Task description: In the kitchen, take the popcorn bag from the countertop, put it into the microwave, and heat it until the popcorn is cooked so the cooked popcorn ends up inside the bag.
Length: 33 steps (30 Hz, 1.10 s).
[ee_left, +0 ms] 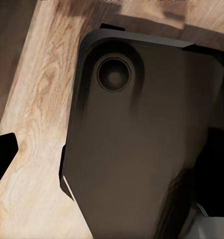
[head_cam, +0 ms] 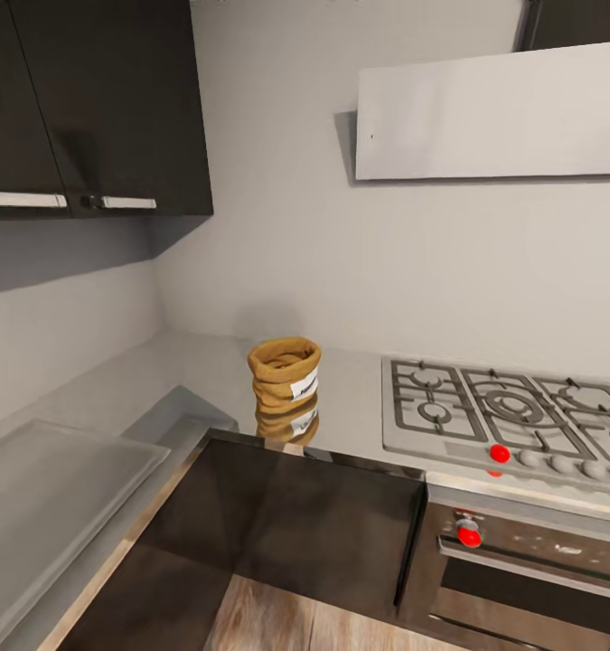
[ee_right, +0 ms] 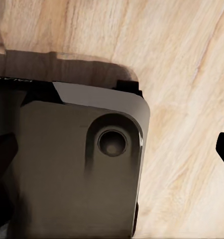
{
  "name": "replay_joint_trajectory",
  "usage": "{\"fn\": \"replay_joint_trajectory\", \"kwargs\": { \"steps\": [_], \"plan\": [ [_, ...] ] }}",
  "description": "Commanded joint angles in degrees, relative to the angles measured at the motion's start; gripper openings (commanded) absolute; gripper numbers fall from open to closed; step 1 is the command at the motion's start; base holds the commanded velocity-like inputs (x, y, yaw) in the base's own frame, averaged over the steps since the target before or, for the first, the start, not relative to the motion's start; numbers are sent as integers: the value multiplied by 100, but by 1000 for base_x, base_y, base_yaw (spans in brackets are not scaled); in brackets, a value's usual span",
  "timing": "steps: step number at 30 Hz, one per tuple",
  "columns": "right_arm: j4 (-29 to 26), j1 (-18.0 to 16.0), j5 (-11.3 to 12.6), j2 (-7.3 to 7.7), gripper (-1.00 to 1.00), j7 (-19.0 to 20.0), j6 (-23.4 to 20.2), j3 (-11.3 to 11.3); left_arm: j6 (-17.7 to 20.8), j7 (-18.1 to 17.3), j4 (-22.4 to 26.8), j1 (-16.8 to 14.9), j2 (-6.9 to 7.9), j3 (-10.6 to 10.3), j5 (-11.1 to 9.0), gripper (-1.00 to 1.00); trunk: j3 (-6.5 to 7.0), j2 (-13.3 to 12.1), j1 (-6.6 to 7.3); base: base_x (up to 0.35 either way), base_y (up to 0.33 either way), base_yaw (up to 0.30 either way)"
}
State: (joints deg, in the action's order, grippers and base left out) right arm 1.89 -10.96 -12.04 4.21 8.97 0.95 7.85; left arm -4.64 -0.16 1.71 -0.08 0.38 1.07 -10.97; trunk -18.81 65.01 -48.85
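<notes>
The popcorn bag (head_cam: pixel 286 374) stands upright on the countertop (head_cam: pixel 196 366), near its front edge and well in from the inner corner, with the gas hob (head_cam: pixel 512 414) close by on one side and a pale tray-like slab (head_cam: pixel 51 479) farther off on the other. It looks like a light, soft paper sack with a rolled rim and ribbed, creased sides, so it would likely crush or tip under a hard squeeze; a gentle pinch across the rolled rim or around the upper body seems the safest hold, and the glossy surface beneath it, which mirrors the bag, may let it slide if nudged. The white label (head_cam: pixel 305 386) carries print too small to read. Below the hob, the built-in oven (head_cam: pixel 521 561) is cut off by the picture's edge. Both wrist views look down on a dark rounded panel of the robot's base (ee_left: pixel 142 149) over the wooden floor (ee_right: pixel 181 59); the black shapes at their edges may be fingertips, but whether either gripper's jaws are released or clenched cannot be told.
</notes>
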Motion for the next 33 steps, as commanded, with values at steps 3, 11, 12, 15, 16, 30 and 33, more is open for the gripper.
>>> {"fn": "replay_joint_trajectory", "kwargs": {
  "steps": [3,11,12,15,16,30,33],
  "plan": [
    [8,11,-53,0,100,3,34,50,-11,-2,19,-1,-1,7,-30,100,49,-118,66,0,0,0],
    [1,14,-53,28,100,-1,77,50,-10,-2,23,-1,-3,7,-35,100,192,-439,242,0,0,0],
    [0,14,-56,27,100,-1,74,50,-10,-2,23,-1,-3,7,-36,100,210,-479,264,0,0,0],
    [-2,14,-60,25,100,-1,78,51,-10,-2,23,-1,2,7,-35,100,264,-599,330,0,0,0],
    [-3,14,-61,14,100,-1,79,50,-10,-2,23,-1,0,7,-33,100,282,-639,352,0,0,0],
    [-4,14,-79,27,100,8,73,51,-10,-2,23,-1,-4,7,-28,100,362,-920,506,0,0,0],
    [-4,14,-82,32,100,8,72,49,-10,-2,23,-1,-9,7,-28,100,335,-920,506,0,0,0]
  ]
}}
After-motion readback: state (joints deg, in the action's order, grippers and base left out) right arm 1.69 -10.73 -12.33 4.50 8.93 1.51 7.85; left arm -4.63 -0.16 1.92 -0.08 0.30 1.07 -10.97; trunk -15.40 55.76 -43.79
